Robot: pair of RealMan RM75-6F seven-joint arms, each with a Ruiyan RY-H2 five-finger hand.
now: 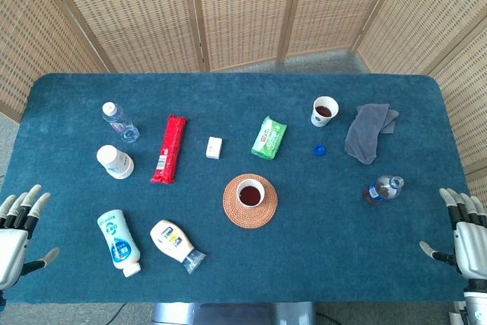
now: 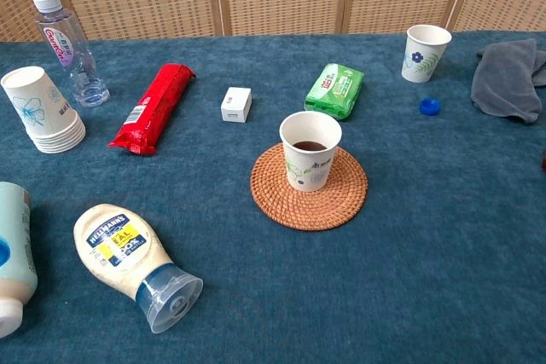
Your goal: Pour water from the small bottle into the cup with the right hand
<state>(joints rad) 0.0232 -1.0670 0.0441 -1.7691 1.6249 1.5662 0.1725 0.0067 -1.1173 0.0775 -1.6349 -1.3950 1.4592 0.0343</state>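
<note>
Standing uncapped near right bench edge: small bottle, dark liquid inside, blue cap laid apart. Cup seated on woven coaster at centre, dark liquid seen within. Right robot hand released, fingers spread, nothing held. Left robot hand likewise released.

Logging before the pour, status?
Left hand and right hand open, at table edges. Small bottle uncapped, upright near right hand. Cup on coaster, path clear.
</note>
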